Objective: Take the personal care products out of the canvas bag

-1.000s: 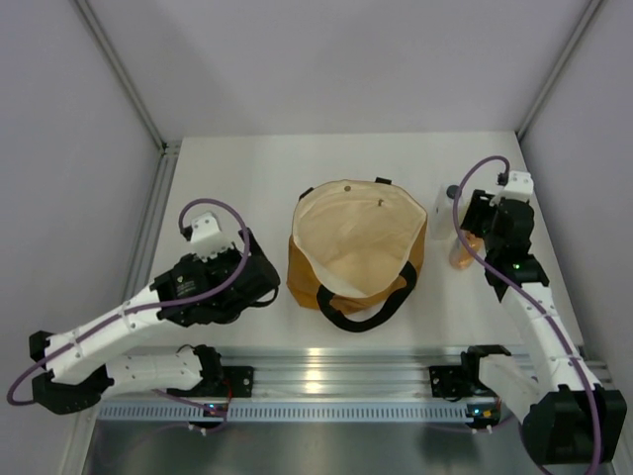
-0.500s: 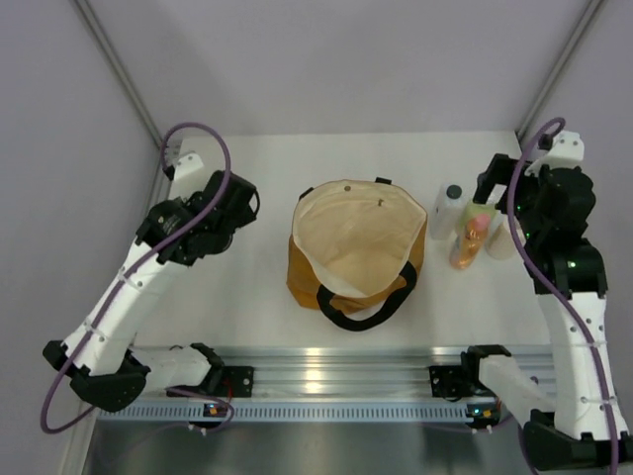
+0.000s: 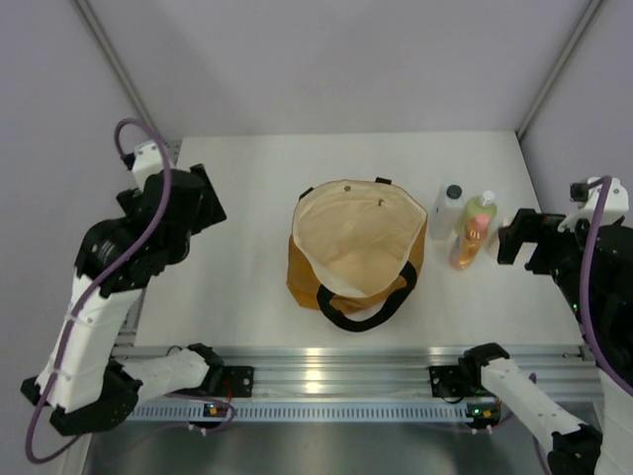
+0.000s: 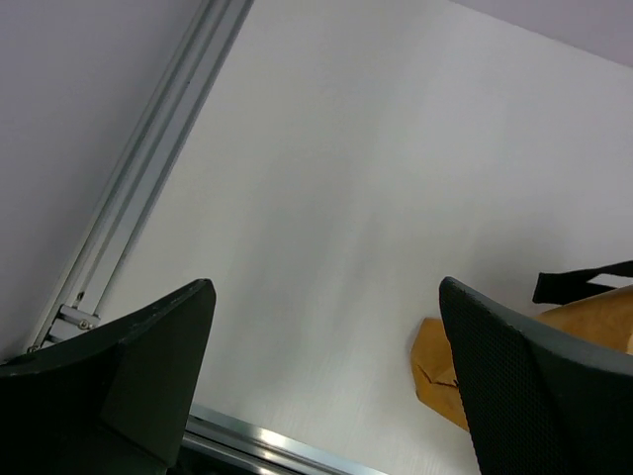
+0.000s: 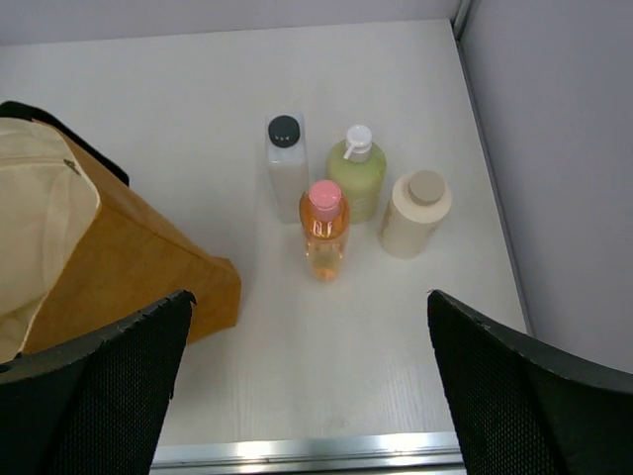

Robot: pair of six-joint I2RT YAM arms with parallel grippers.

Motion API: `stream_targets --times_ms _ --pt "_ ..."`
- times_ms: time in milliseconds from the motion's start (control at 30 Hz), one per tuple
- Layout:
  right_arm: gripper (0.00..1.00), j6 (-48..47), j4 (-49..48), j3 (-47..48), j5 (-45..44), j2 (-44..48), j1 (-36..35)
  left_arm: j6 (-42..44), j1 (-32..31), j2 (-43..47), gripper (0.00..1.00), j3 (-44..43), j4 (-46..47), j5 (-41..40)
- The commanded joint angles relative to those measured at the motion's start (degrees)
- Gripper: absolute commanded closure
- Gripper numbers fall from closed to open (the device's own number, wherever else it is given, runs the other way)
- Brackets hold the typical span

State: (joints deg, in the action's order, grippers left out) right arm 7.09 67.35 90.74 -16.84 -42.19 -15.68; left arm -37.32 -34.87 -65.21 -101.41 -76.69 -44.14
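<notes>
Four bottles (image 5: pixel 324 233) stand clustered, apart from the wide-spread right hand (image 5: pixel 310 295).

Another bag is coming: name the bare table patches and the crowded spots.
Free: the table left of the bag, the strip behind it, and the near strip before the bottles. Crowded: right of the bag, four bottles huddle.

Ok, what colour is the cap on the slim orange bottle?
Pink. The cap on the slim orange bottle shows clearest in the right wrist view.
</notes>
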Motion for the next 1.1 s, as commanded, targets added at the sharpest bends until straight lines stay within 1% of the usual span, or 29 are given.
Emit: stream_targets --times_ms 0,200,300,433,600,767,900,1067 --pt "0.01 -0.85 7.88 1.46 -6.62 3.33 -2.07 2.60 0.24 5.79 0.01 2.96 -1.98 -2.62" --pt "0.00 0.03 8.32 -3.02 -7.77 6.33 -2.60 1.46 0.24 10.71 0.01 9.37 -1.98 -2.27" --pt "0.01 0.29 7.62 -4.34 -10.40 7.47 -2.60 0.94 0.24 10.63 0.01 10.79 -1.98 -2.00" --pt "0.01 -0.06 5.34 -6.01 -10.58 9.14 -2.60 0.93 0.24 10.98 0.01 12.28 0.74 -2.18" --pt "0.01 0.11 4.72 -7.94 -11.02 9.24 -2.60 1.81 0.24 11.24 0.01 14.65 3.47 -1.21" --pt "0.01 0.38 2.79 -9.96 -13.21 9.59 -2.60 2.86 0.24 12.65 0.01 17.11 5.49 -0.69" --pt "0.01 0.29 1.38 -11.11 -11.38 9.24 -2.60 4.27 0.24 14.58 0.01 20.36 8.65 0.11" --pt "0.01 1.26 0.33 -11.46 -10.32 7.74 -2.60 5.24 0.24 15.29 0.01 21.69 10.85 1.07"
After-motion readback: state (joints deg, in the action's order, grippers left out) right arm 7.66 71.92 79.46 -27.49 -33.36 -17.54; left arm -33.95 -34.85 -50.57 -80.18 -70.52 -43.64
